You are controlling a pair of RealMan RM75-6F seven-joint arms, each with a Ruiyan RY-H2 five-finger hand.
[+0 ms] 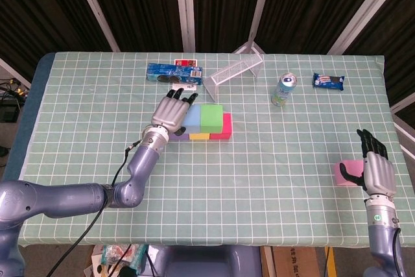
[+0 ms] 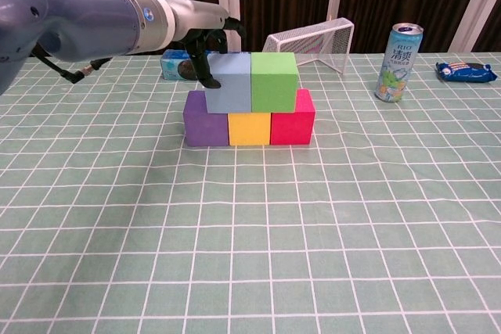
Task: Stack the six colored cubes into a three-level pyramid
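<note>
At the centre of the desk (image 2: 235,232) we see the bottom row: purple cube (image 2: 202,129), yellow cube (image 2: 249,128) and red cube (image 2: 292,124), side by side and touching. On them sit the light blue cube (image 2: 229,92) and green cube (image 2: 274,81), also touching. Our left robot hand (image 1: 171,113) reaches in from the left of the frame, fingers curled against the light blue cube's left face and top edge; we cannot tell whether it grips it. At the lower right of the head view, our right robot hand (image 1: 375,169) stands with fingers spread, just beside the pink cube (image 1: 343,174), apparently without gripping it.
</note>
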